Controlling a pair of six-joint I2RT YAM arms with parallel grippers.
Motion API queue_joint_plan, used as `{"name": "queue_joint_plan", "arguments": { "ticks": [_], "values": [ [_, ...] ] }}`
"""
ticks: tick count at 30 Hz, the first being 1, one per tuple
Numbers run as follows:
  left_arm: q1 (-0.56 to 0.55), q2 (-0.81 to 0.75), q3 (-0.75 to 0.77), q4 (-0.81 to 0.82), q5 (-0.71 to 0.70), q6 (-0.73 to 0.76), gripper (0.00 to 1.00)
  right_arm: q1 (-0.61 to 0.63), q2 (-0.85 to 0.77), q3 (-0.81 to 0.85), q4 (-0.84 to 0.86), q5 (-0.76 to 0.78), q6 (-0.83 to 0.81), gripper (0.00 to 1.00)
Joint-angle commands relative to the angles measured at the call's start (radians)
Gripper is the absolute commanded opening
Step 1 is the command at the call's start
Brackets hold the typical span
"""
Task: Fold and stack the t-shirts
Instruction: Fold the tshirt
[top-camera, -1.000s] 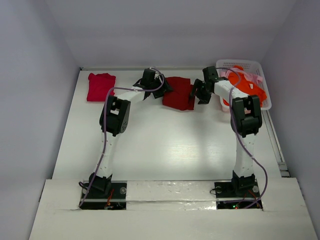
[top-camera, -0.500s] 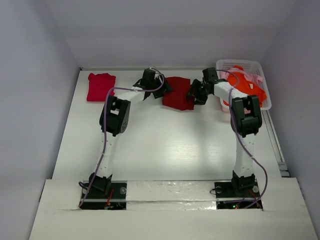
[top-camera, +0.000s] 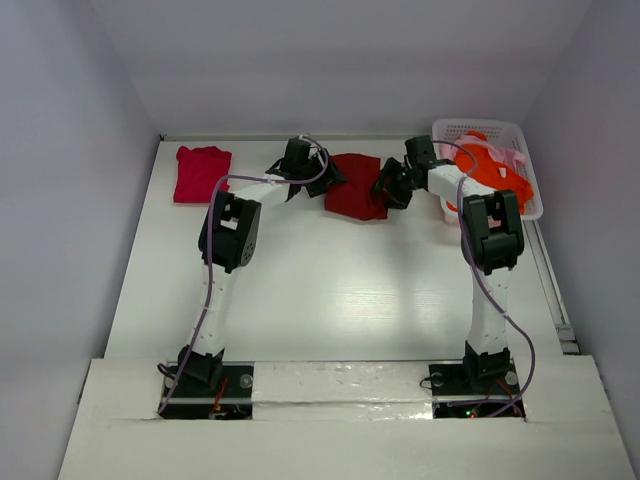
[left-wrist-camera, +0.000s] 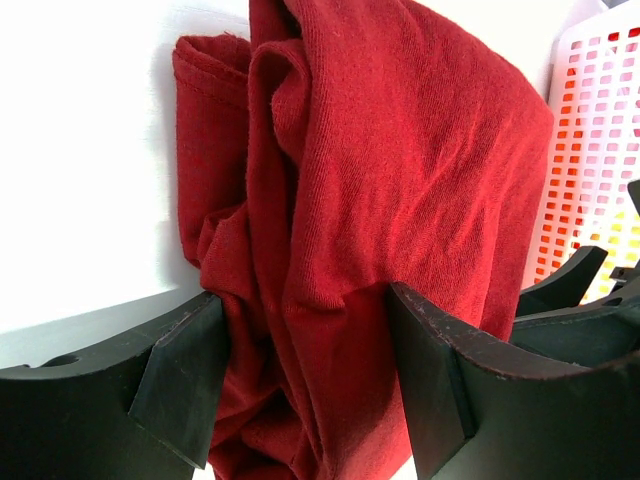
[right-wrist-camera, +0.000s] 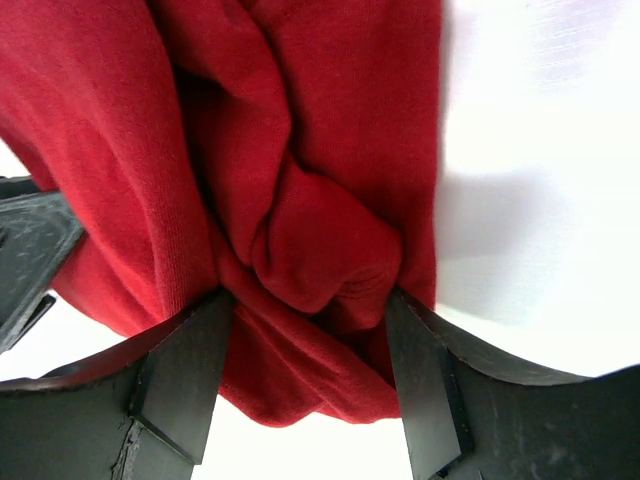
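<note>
Fingers first: your left fingers (left-wrist-camera: 178, 372) stand partly apart over a thick bunch of the dark red t-shirt (left-wrist-camera: 400, 200). The cloth lies under and between them, not squeezed. Your right fingers (right-wrist-camera: 185, 370) stand about as wide over a rolled fold at the opposite edge of the same shirt, with cloth again not squeezed.

Worktop (top-camera: 330, 290): white, carrying all items at its far side.

Left arm (top-camera: 230, 232): rises from its base at the near edge to a raised elbow. The forearm then angles to the far right and ends at the shirt's left edge.

Right arm (top-camera: 492, 235): rises almost straight from its base. The forearm then turns to the far left, just beside the basket, and ends at the shirt's right edge.

Dark red t-shirt: a crumpled heap at the far middle of the worktop, directly between the two pairs of fingers.

Basket (top-camera: 520, 135): white lattice in the far right corner, holding the orange t-shirt (top-camera: 495, 172) and the pale pink t-shirt (top-camera: 513, 158).

Crimson-pink t-shirt (top-camera: 202, 172): folded at the far left, well apart from both arms.
</note>
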Motion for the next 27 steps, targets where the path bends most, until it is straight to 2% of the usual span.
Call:
{"name": "queue_joint_plan", "arguments": {
  "ticks": [1, 9, 17, 27],
  "values": [
    [-0.006, -0.012, -0.040, -0.107, -0.007, 0.032, 0.60, 0.015, -0.010, 0.025, -0.022, 0.046, -0.033, 0.68],
    [-0.006, -0.013, -0.045, -0.105, -0.008, 0.035, 0.60, 0.015, -0.072, 0.006, -0.084, 0.181, -0.080, 0.68],
    [-0.006, -0.033, -0.080, -0.076, -0.007, 0.038, 0.60, 0.015, -0.092, -0.003, -0.102, 0.208, -0.096, 0.68],
    [-0.025, -0.102, -0.224, -0.036, -0.020, 0.042, 0.60, 0.015, -0.191, -0.158, -0.019, 0.166, -0.071, 0.68]
  ]
}}
